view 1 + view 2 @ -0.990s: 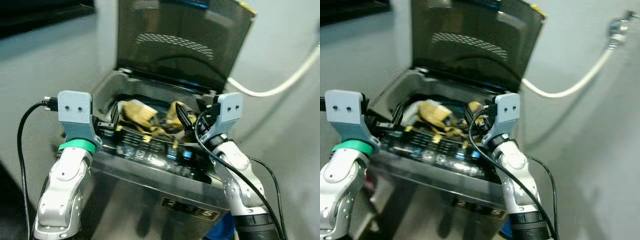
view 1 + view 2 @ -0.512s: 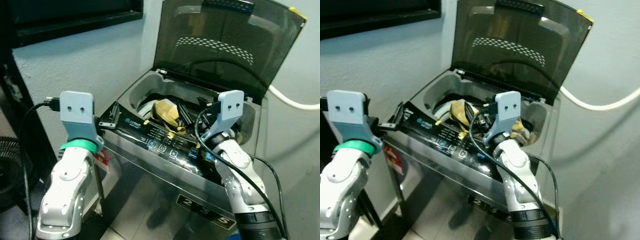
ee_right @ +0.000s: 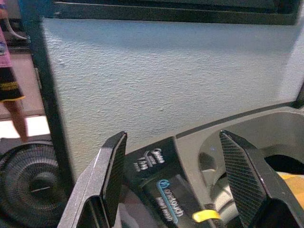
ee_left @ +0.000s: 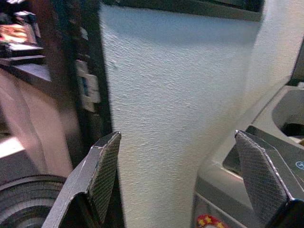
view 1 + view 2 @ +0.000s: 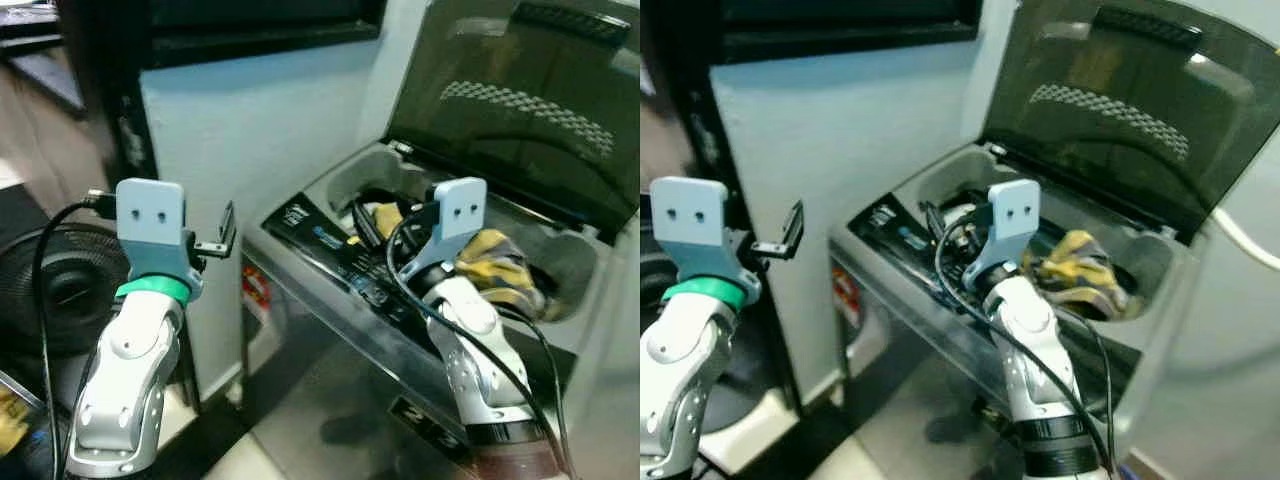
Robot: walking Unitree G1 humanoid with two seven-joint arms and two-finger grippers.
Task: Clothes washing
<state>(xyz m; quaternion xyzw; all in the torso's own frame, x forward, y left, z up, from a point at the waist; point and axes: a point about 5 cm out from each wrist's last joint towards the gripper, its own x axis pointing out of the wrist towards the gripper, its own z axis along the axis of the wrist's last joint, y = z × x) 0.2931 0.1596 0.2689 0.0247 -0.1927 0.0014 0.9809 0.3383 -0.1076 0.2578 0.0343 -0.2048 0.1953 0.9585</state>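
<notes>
A: Where are the hands?

B: The left gripper (image 4: 180, 185) is spread wide with nothing between its fingers, raised off to the side of the washing machine (image 5: 400, 330), facing the pale wall (image 4: 175, 85). The right gripper (image 3: 178, 183) is just as wide and empty, held over the control panel (image 3: 161, 192) at the front rim of the tub.

A: And the laundry?

B: The yellow clothes (image 5: 495, 262) lie in the drum under the raised lid (image 5: 520, 90), partly behind the right arm.

A: So what's the sensible next move?

B: I'd judge loading not done yet. Keep turning left to the clothes on the chair first; the machine stands off to the right. Then pick up more clothes from the chair, leaving the lid open and keeping the wrist cable (image 5: 420, 300) away from the rim.
</notes>
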